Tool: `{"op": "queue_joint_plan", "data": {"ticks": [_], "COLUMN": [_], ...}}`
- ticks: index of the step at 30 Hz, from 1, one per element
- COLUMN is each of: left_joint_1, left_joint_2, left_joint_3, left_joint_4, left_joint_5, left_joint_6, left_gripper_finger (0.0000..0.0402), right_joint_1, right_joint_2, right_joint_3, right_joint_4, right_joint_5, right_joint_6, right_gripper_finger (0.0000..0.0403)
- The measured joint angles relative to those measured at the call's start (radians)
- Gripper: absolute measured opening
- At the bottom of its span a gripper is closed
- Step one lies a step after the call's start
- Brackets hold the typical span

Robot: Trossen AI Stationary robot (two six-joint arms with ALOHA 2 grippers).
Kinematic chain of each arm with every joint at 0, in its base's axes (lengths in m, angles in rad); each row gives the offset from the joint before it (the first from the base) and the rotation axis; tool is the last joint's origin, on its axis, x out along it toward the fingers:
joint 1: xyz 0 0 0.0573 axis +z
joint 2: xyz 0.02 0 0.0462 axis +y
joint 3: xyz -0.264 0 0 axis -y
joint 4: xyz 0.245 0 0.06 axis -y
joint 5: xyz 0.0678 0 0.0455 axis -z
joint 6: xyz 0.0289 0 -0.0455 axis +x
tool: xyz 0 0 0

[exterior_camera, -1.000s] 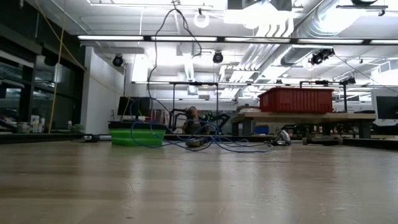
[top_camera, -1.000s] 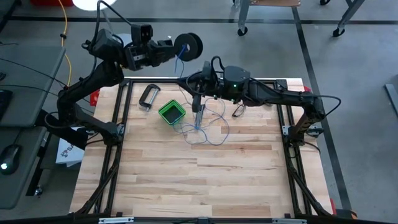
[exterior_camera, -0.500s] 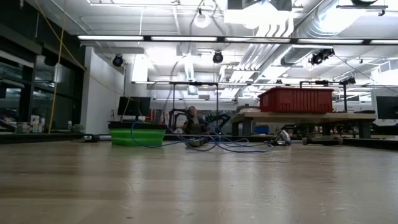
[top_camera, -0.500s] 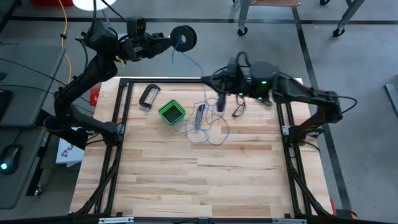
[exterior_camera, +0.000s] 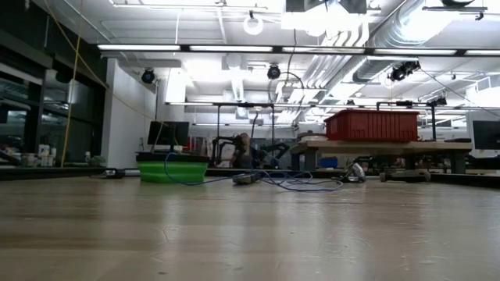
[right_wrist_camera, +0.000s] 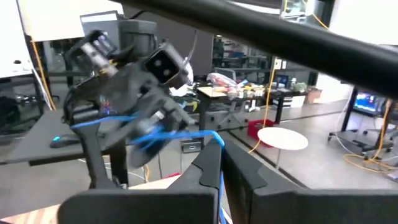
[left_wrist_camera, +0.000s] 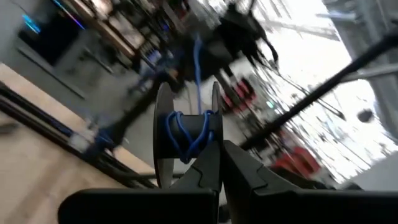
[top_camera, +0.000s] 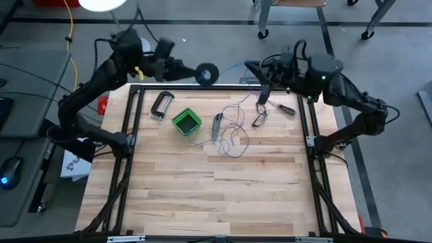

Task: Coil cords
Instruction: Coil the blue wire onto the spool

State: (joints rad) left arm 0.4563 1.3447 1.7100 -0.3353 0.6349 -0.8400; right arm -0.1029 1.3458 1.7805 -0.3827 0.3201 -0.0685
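Above the far edge of the table [top_camera: 223, 189], the left claw [left_wrist_camera: 219, 163] was clamped on the small dark spool [top_camera: 208, 73], its axle lying roughly crosswise to the claw. The right claw [right_wrist_camera: 219, 163], level with it and pinched shut on the thin blue wire [top_camera: 233, 66], held a strand running leftward to the spool. The slack lay looped on the table by the green box [top_camera: 186, 121], nearer the right arm.

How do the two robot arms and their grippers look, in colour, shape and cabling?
Both are dark, nearly black, jointed arms built of chunky, blocky links. The left arm carries a small yellow mark near its wrist; the right arm shows a small green light. Thin black cables loop above each wrist. The left gripper and right gripper each have two flat, tapering dark fingers.
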Motion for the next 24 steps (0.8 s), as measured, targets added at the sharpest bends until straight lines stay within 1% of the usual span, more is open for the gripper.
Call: {"op": "queue_joint_plan", "data": {"ticks": [4, 7, 11, 17, 20, 24], "left_joint_1": [-0.067, -0.115, -0.159, -0.176, -0.176, -0.172], "left_joint_2": [0.043, 0.089, 0.159, 0.263, 0.298, 0.327], "left_joint_3": [0.000, 0.000, 0.000, 0.000, 0.000, 0.000], "left_joint_4": [0.007, 0.093, 0.365, 0.832, 0.967, 1.048], "left_joint_5": [0.036, 0.059, 0.120, 0.137, 0.116, 0.075], "left_joint_6": [-0.033, -0.073, -0.209, -0.438, -0.515, -0.528], "left_gripper_finger": [0.0000, 0.0000, 0.0000, 0.0000, 0.0000, 0.0000], "right_joint_1": [-0.023, -0.038, -0.050, -0.050, -0.050, -0.043], "right_joint_2": [0.018, 0.037, 0.067, 0.107, 0.128, 0.148], "right_joint_3": [0.000, 0.000, 0.000, 0.000, 0.000, 0.000], "right_joint_4": [0.038, 0.081, 0.126, 0.185, 0.212, 0.233], "right_joint_5": [-0.060, -0.098, -0.149, -0.224, -0.259, -0.302], "right_joint_6": [-0.001, 0.000, 0.022, 0.060, 0.092, 0.131], "right_gripper_finger": [0.0000, 0.0000, 0.0000, 0.0000, 0.0000, 0.0000]}}
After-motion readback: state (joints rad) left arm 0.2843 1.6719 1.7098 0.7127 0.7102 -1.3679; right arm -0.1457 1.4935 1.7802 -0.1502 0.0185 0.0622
